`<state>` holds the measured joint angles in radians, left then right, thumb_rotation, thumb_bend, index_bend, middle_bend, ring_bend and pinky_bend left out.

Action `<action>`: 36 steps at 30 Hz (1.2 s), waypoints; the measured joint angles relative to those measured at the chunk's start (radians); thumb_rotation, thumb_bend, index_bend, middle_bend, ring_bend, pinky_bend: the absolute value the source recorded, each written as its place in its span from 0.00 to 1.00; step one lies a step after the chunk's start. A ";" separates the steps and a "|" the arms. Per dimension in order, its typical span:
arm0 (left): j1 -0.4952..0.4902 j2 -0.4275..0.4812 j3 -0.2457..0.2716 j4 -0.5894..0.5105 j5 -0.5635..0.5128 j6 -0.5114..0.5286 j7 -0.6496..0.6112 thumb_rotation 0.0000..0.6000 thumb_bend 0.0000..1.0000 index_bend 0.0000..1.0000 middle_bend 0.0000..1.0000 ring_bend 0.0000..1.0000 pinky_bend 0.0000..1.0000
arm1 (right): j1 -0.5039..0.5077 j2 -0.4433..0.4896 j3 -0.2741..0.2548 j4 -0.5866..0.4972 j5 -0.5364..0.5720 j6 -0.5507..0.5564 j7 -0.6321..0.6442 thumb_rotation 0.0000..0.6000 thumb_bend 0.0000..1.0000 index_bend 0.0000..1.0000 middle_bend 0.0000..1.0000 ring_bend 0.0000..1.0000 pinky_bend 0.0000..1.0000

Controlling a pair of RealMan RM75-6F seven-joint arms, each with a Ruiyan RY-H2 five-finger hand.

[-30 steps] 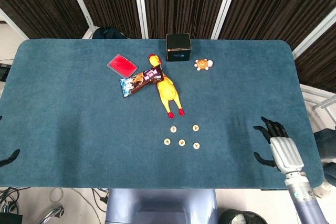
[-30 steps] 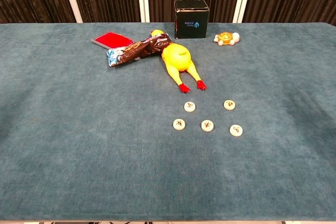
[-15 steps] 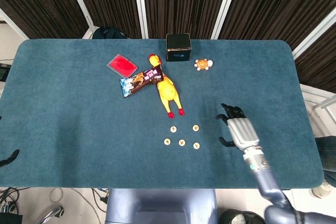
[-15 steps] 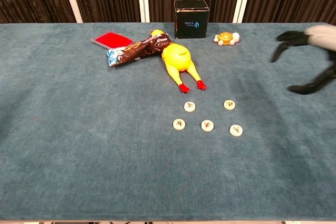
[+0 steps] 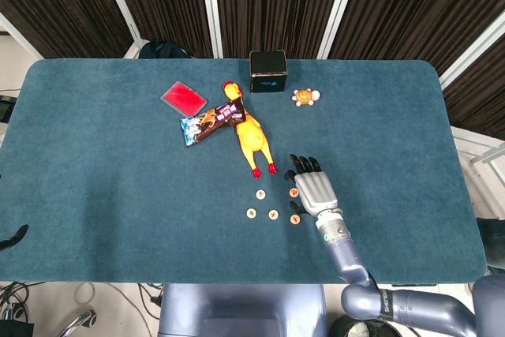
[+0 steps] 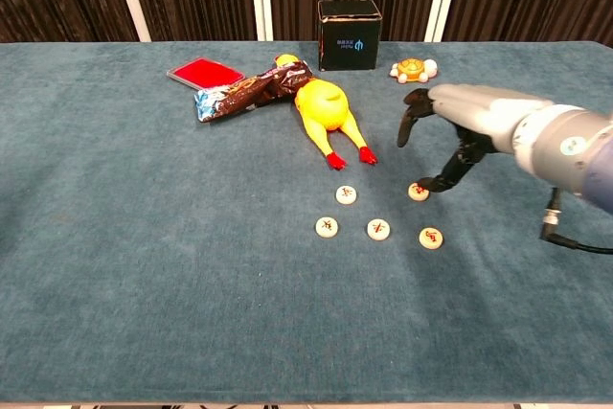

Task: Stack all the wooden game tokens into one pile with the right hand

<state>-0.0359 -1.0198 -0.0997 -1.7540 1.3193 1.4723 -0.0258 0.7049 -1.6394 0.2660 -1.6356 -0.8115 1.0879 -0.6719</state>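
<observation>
Several round wooden tokens lie flat and apart on the blue table: one (image 6: 346, 194) behind, two (image 6: 327, 227) (image 6: 378, 229) in front, one (image 6: 431, 238) at the front right, and one (image 6: 419, 192) at the back right. My right hand (image 6: 460, 122) hovers over the right-hand tokens with its fingers spread and holds nothing. Its thumb tip is at the back right token; contact is unclear. In the head view the right hand (image 5: 314, 189) partly covers two tokens. Only a dark tip of my left hand (image 5: 14, 236) shows at the table's left edge.
A yellow rubber chicken (image 6: 326, 112) lies just behind the tokens, its red feet close to them. A snack wrapper (image 6: 244, 95) and a red case (image 6: 204, 73) lie to its left. A black box (image 6: 349, 34) and a small turtle toy (image 6: 412, 70) sit at the back.
My right hand has moved left from the table's right edge to above the right-hand tokens. The tokens and the left hand have not moved.
</observation>
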 measured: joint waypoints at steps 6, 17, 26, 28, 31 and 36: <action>-0.001 0.001 -0.001 0.001 -0.003 -0.003 -0.002 1.00 0.19 0.10 0.00 0.00 0.16 | 0.037 -0.060 0.001 0.060 0.022 0.005 -0.010 1.00 0.34 0.38 0.00 0.00 0.00; -0.001 0.002 -0.003 0.002 -0.006 -0.005 -0.009 1.00 0.19 0.10 0.00 0.00 0.16 | 0.122 -0.181 0.028 0.156 0.067 0.005 -0.041 1.00 0.34 0.39 0.00 0.00 0.00; -0.001 0.005 -0.006 0.003 -0.010 -0.006 -0.017 1.00 0.19 0.10 0.00 0.00 0.16 | 0.141 -0.210 0.021 0.194 0.090 0.002 -0.050 1.00 0.34 0.42 0.00 0.00 0.00; -0.001 0.005 -0.005 0.001 -0.010 -0.006 -0.016 1.00 0.19 0.10 0.00 0.00 0.16 | 0.140 -0.214 0.018 0.198 0.091 0.000 -0.047 1.00 0.34 0.44 0.00 0.00 0.00; 0.000 0.005 -0.007 0.001 -0.012 -0.003 -0.017 1.00 0.19 0.10 0.00 0.00 0.16 | 0.141 -0.226 0.015 0.210 0.092 -0.004 -0.038 1.00 0.34 0.44 0.00 0.00 0.00; -0.001 0.006 -0.007 0.002 -0.015 -0.008 -0.014 1.00 0.19 0.11 0.00 0.00 0.16 | 0.148 -0.244 0.012 0.240 0.087 -0.006 -0.031 1.00 0.34 0.44 0.00 0.00 0.00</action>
<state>-0.0373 -1.0141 -0.1064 -1.7523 1.3047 1.4643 -0.0400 0.8527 -1.8834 0.2784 -1.3959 -0.7249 1.0817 -0.7027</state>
